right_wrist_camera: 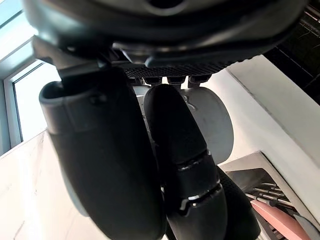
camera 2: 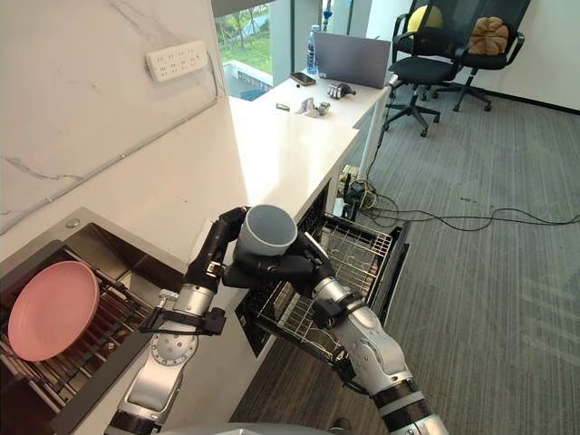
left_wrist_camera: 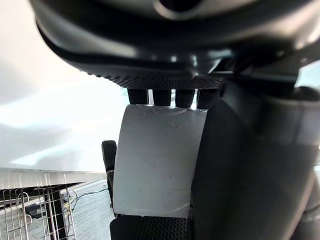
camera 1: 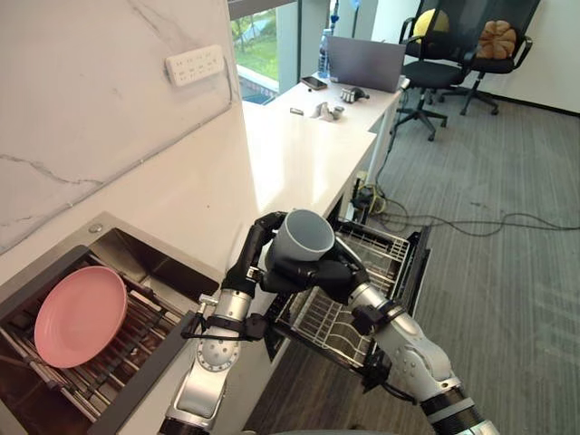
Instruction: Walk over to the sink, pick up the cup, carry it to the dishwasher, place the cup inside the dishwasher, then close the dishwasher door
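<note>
Only the left hand grips the grey cup (camera 1: 304, 237). The left hand (camera 1: 256, 249) curls against its side nearest the counter, and the right hand (camera 1: 319, 275), still open, reaches round its lower body from the other side. The cup sits upright between them, mouth up. In the left wrist view its pale wall (left_wrist_camera: 157, 160) lies right against the fingers (left_wrist_camera: 161, 96). Just below and beyond the right hand is the pulled-out dishwasher rack (camera 1: 385, 256). Off to the outer side of the left hand, the sink (camera 1: 145, 263) holds a pink plate (camera 1: 80, 314). Far beyond both hands the white counter (camera 1: 290, 154) runs to a laptop (camera 1: 365, 62) and office chairs (camera 1: 449, 41).
</note>
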Robot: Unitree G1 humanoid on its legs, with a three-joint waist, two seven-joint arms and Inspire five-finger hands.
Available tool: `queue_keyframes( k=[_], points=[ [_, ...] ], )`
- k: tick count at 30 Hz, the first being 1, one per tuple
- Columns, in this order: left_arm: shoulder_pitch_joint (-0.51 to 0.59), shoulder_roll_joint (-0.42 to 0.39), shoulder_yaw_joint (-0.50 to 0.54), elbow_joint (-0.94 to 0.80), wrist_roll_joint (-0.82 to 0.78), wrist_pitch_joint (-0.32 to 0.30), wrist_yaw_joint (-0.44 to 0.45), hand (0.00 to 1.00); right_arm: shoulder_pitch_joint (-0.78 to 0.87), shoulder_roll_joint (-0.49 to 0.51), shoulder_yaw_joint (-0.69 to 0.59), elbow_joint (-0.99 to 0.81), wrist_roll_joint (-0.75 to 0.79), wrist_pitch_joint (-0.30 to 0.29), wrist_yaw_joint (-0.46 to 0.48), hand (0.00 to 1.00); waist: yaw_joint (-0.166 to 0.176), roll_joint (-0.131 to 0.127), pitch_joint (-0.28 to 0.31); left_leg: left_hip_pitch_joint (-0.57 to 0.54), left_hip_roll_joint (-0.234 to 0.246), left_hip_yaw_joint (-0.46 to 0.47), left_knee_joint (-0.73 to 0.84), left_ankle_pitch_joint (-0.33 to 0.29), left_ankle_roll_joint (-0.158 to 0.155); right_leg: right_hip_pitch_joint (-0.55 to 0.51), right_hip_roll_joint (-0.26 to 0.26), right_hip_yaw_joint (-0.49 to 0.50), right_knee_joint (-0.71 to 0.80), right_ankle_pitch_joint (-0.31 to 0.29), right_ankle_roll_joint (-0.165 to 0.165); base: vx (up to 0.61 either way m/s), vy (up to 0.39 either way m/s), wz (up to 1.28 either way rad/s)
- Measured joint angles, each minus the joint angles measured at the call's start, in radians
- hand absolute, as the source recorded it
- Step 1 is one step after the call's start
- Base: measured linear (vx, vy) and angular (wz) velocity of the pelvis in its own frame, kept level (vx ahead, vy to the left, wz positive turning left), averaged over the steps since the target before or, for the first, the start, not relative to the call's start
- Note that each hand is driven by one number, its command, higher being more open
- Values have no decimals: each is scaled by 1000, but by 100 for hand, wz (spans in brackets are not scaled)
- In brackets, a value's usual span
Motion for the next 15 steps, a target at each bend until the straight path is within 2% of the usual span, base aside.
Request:
queue_keyframes(
  k=[2, 3, 6, 10, 15],
  points=[
    [-1, 0, 0, 0, -15, 3, 3, 0, -12, -1, 12, 0, 0, -6, -17, 100, 0, 0, 0, 4, 0, 0, -7, 7, -1, -1, 1, 0, 1, -1, -1, 0, 0, 0],
    [-3, 0, 1, 0, -20, 5, 8, 0, -21, -1, 16, 1, -1, -6, -26, 0, 0, 0, 0, 6, 0, -1, -10, 9, -2, -1, 1, -2, 1, -1, -1, 0, 0, 0],
    [-10, 0, 3, 0, -26, 12, 21, 0, -40, 0, 30, 1, -17, -12, -55, 0, 1, 0, -1, 9, 0, -3, -17, 14, -2, -1, 2, -4, 1, -1, -2, 0, 0, 0],
    [-28, 0, 4, 9, -40, 24, 42, 0, -45, 6, 56, 2, -44, -54, -125, 0, 9, 3, -5, 9, -1, -5, -20, 15, -2, -1, 2, -6, 1, -2, -2, 0, 0, 0],
    [-28, -16, -7, 10, -57, 24, 63, 0, -45, 32, 78, 10, -136, -115, -217, 0, 13, 18, -25, 11, -5, -7, -28, 18, -1, -1, 0, -8, -1, -2, -2, -7, 1, 0]
  ],
)
